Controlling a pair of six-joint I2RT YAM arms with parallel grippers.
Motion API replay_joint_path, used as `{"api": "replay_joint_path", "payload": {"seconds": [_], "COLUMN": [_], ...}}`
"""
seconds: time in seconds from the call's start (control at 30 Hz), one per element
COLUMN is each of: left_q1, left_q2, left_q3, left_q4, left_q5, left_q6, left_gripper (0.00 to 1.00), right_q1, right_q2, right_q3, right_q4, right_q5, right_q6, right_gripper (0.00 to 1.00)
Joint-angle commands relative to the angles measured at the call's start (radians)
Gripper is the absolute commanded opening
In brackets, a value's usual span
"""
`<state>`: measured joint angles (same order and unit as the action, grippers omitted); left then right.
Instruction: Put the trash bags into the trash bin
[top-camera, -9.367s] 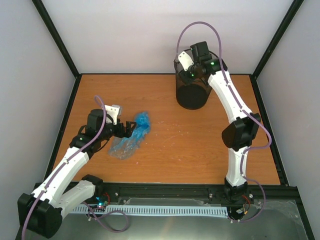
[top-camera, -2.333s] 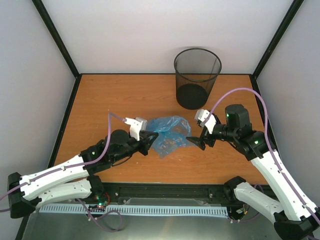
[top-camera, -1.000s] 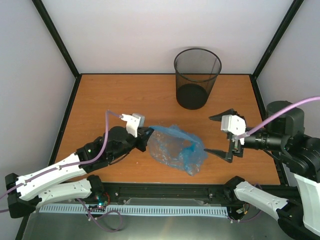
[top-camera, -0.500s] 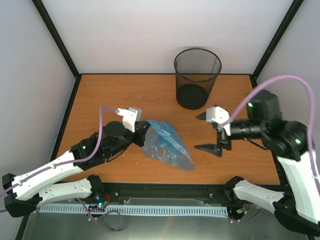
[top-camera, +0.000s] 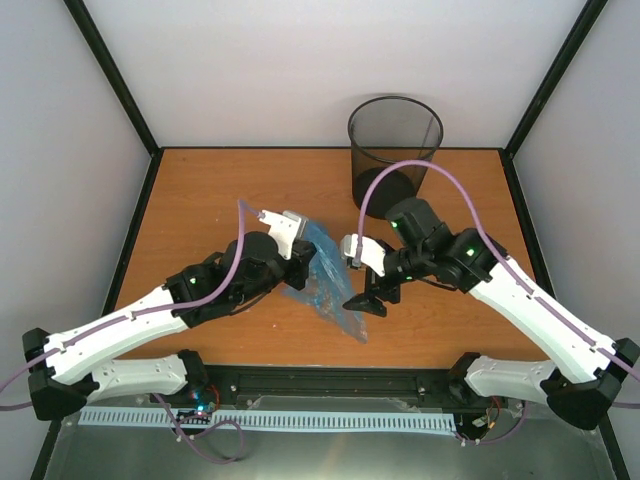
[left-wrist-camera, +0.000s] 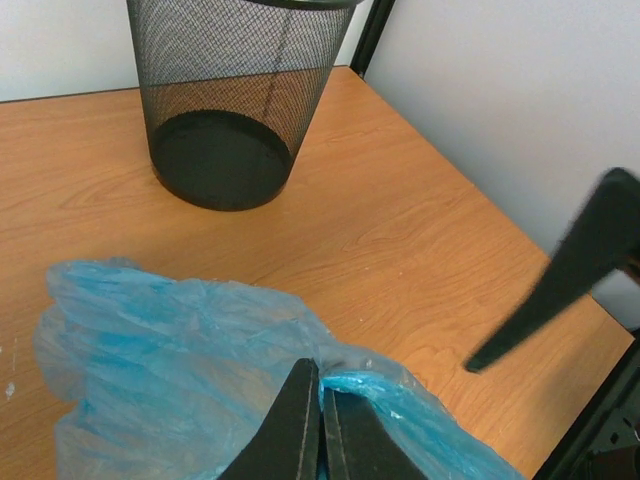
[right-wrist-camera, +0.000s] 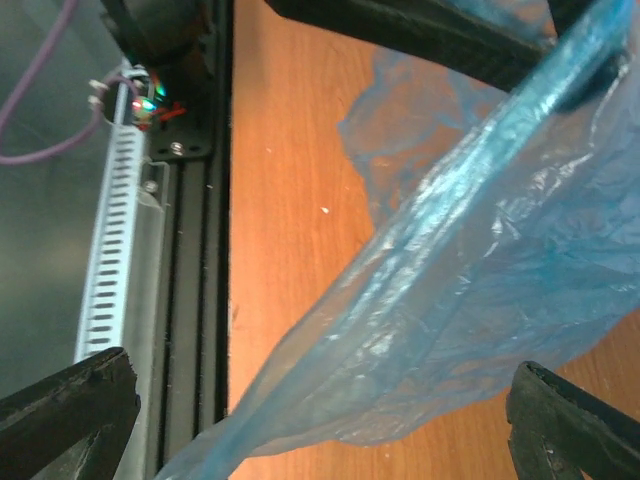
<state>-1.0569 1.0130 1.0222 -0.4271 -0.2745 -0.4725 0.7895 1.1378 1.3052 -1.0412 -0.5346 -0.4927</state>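
left pincer (left-wrist-camera: 320, 385) pinches the trash bag (left-wrist-camera: 180, 370); right pincer (top-camera: 357, 273) gapes beside it.

Lab: white-walled, black-framed enclosure (top-camera: 250, 70)

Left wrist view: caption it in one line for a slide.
Left gripper pinches the light-blue trash bag; black mesh trash bin stands upright beyond.

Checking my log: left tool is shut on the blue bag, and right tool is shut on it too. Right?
No. The left tool is shut on the trash bag, but the right tool is open, as the right wrist view shows.
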Motion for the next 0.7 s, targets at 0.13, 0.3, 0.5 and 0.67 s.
{"api": "replay_joint_path", "payload": {"seconds": [0.13, 0.3, 0.5, 0.67], "left_q1": [-0.012, -0.012, -0.012, -0.012], "left_q2": [-0.010, -0.022, -0.024, -0.059], "left_q3": [0.040, 0.035, 0.029, -0.011], "left_q4": [0.003, 0.032, 0.009, 0.010], "left_q5": [0.053, 0.112, 0.088, 0.042], "left_q6": [0.002, 0.003, 0.004, 0.008], "left_gripper": [0.01, 0.01, 0.01, 0.01], "right_q1": [0.028, 0.028, 0.024, 0.012], "right_q2": [0.026, 0.003, -0.055, -0.087], "right_q3": [-0.135, -0.228, -0.203, -0.214], "right_q4": [0.234, 0.363, 0.422, 0.430], "right_q5": [0.130, 0.139, 0.279, 0.293], "right_q6": [0.042, 0.052, 0.109, 0.129], "right_gripper": [1.00, 0.94, 0.49, 0.08]}}
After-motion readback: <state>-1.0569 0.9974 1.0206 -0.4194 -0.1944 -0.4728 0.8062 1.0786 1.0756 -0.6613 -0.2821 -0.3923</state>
